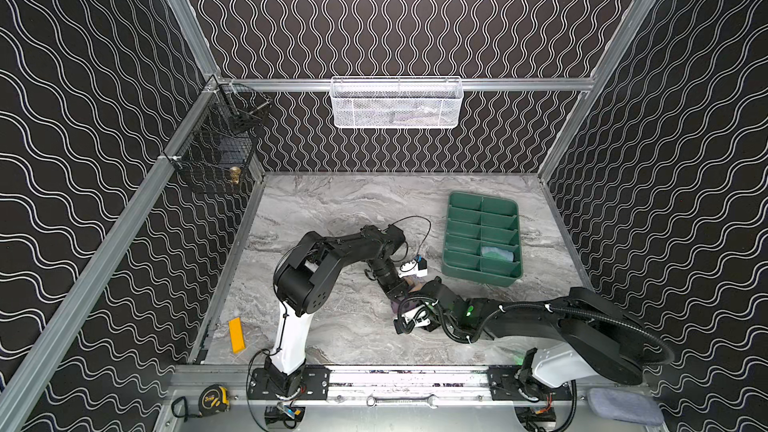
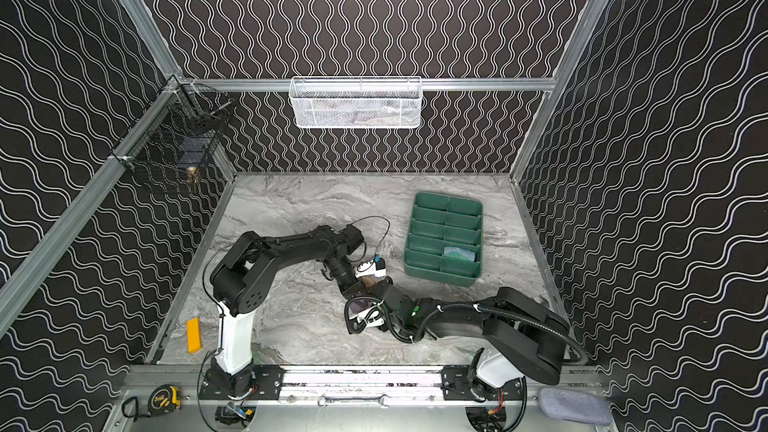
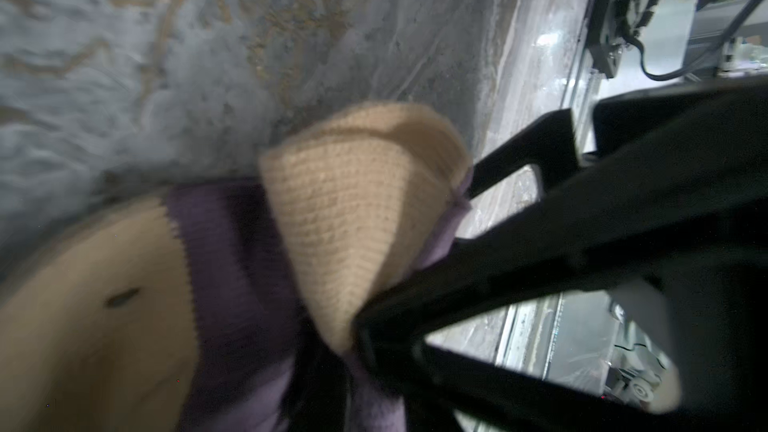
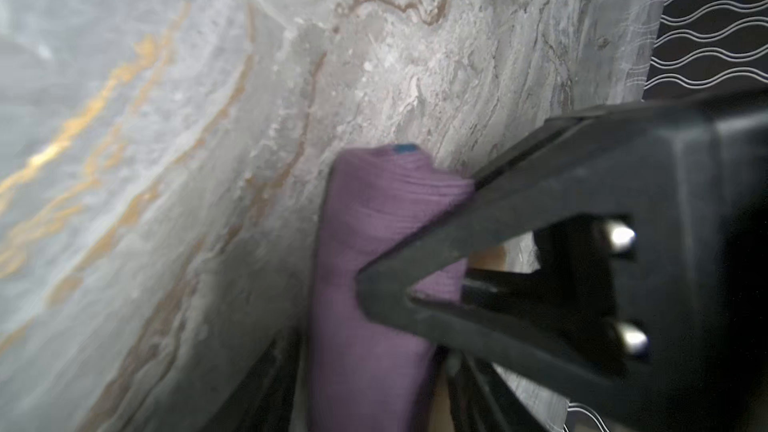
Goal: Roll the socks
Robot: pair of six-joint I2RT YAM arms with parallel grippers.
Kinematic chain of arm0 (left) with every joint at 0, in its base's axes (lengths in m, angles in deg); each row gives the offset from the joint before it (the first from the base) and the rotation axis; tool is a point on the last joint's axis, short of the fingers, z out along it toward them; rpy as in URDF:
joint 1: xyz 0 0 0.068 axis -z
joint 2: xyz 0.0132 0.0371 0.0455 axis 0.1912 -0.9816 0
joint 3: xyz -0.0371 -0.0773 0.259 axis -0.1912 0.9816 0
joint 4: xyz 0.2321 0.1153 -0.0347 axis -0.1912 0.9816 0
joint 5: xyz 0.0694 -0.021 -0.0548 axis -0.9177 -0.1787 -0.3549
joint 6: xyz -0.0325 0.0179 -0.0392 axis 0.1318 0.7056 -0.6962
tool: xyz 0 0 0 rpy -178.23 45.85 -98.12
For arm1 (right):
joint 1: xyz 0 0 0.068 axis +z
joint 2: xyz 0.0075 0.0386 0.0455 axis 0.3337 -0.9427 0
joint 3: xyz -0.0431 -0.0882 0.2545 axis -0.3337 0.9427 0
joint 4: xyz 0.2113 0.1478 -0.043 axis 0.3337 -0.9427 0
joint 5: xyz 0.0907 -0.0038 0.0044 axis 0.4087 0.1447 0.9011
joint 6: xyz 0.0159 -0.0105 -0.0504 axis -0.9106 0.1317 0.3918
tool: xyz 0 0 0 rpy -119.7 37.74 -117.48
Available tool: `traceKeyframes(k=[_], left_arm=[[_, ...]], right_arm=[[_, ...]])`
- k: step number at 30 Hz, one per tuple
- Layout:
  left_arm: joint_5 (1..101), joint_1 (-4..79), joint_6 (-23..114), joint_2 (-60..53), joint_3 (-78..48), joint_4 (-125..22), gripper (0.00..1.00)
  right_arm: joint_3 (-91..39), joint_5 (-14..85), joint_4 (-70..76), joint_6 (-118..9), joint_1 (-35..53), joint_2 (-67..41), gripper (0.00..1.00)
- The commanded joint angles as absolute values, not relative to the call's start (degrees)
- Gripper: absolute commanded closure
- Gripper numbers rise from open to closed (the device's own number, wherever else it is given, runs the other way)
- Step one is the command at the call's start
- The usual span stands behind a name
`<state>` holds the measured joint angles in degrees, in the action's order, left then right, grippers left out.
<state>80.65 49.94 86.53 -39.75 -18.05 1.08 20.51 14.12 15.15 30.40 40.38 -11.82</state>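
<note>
The purple ribbed sock with tan toe and heel (image 3: 232, 268) sits mid-table on the grey marble-patterned tabletop (image 1: 332, 209), caught between both arms. In a top view only a sliver of it (image 2: 360, 307) shows under the two wrists.

The left gripper (image 3: 415, 251) is pressed together on a fold of tan and purple knit. That pinch probably anchors one end so the cloth cannot slide while it is wound. The right gripper (image 4: 415, 238) lays a black finger across the purple bundle, which already looks partly rolled. The view is blurred and too close, so I cannot tell whether its jaws pinch the cloth or only press on it.

The blue sock with green patches (image 1: 496, 253) lies bundled in a compartment near the front of the dark green divided plastic tray (image 1: 478, 277), well apart from the grippers. It looks finished and stowed, so the tray seems to be where rolled socks go.

For writing, the yellow-and-black tape measure (image 1: 214, 398) on the front rail carries a mark that seems to read "3m". Nothing else is legible.
</note>
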Motion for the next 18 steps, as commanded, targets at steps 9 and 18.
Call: traceKeyframes(k=[9, 18], left_arm=[[59.13, 50.94, 87.65, -39.64, -16.86, -1.46, 0.88], [56.51, 51.91, 87.13, -30.05, -14.09, -9.68, 0.65]], right_arm=[[18.04, 15.99, 4.81, 24.39, 40.19, -16.2, 1.0], [9.62, 25.88, -23.81, 12.79, 41.33, -14.84, 1.0]])
